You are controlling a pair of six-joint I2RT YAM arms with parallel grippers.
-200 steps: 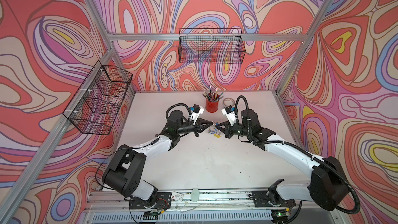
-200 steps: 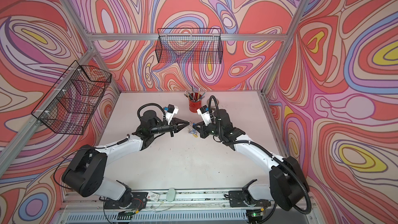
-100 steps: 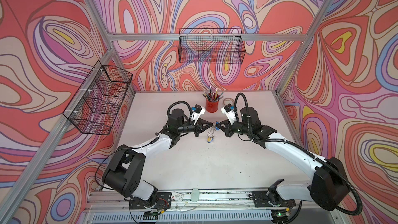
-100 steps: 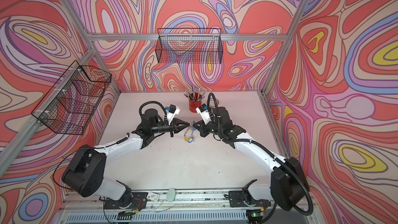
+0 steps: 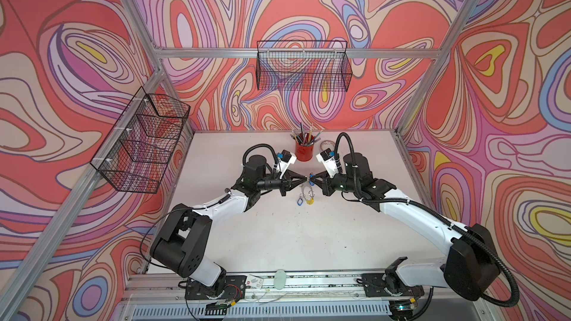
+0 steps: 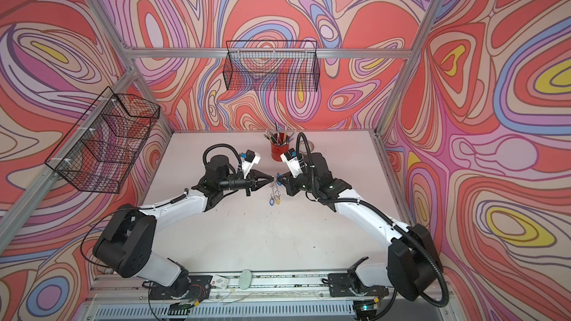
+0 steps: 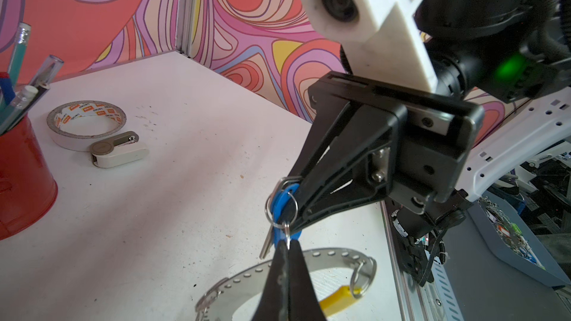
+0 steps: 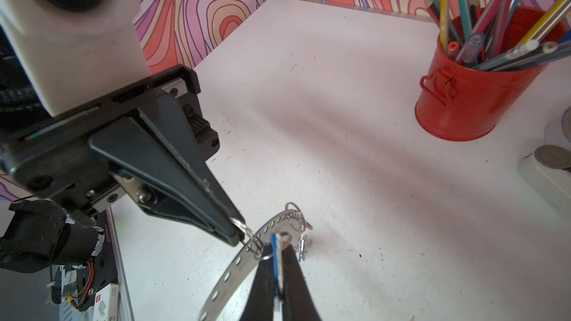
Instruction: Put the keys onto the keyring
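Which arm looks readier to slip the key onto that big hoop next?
Right, probably. The right gripper has its jaws shut on the key's blue tag and can steer it; the left gripper only pinches a small ring by the keyring.

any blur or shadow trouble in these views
Right wrist view: the opposite arm's camera housing is blurred, soft shadows streak the table. Left wrist view: its own fingers are soft, the keyring sharp. In both top views: evenly lit, keyring tiny.
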